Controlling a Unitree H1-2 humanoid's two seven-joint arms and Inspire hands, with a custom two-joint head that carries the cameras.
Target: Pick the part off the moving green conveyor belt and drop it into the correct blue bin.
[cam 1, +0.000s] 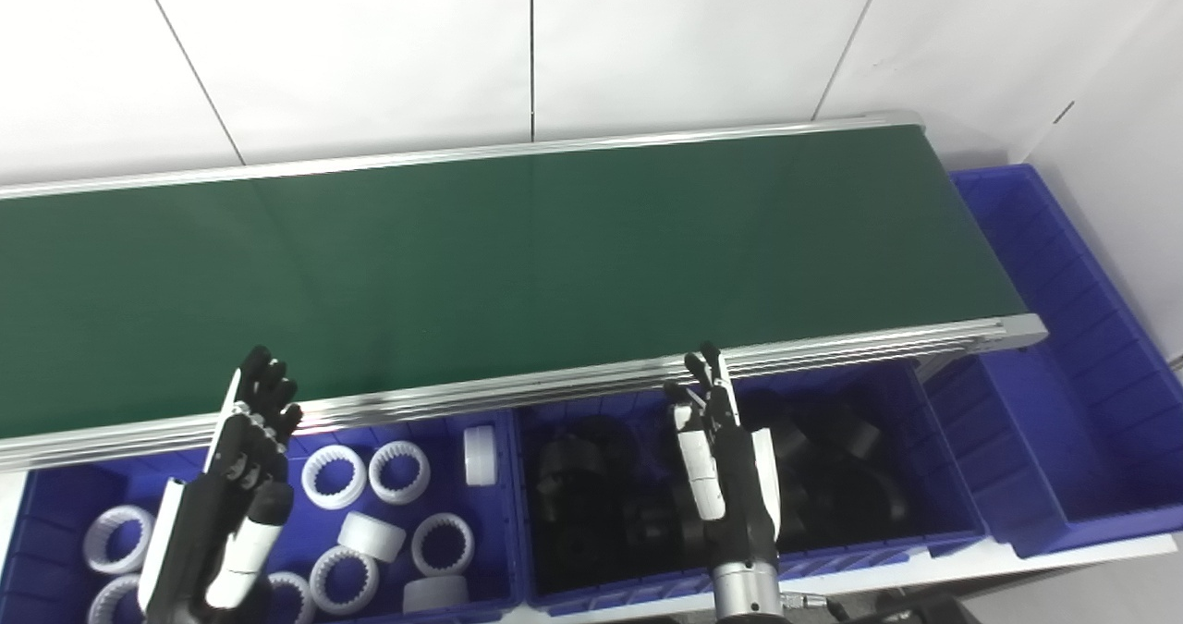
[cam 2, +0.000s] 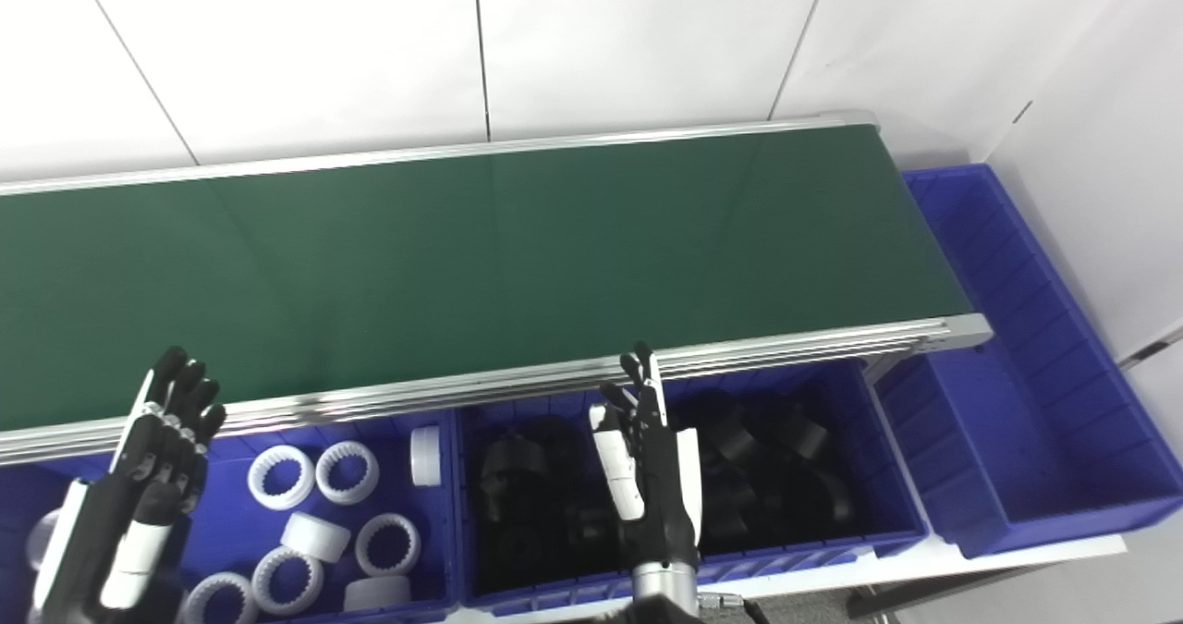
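The green conveyor belt (cam 1: 518, 254) runs across the view with no part on it. My left hand (cam 1: 242, 462) is open and empty, raised over the left blue bin (cam 1: 504, 513), which holds several white toothed rings (cam 1: 334, 476). My right hand (cam 1: 719, 462) is open and empty, fingers up, over the middle blue bin (cam 1: 952, 504), which holds several black parts (cam 1: 573, 485). Both hands stand just in front of the belt's near metal rail (cam 1: 554, 388).
A long blue bin (cam 1: 1091, 402) with nothing visible in it lies past the belt's right end. A white tiled wall (cam 1: 527, 42) stands behind the belt. The white table edge (cam 1: 924, 568) shows in front of the bins.
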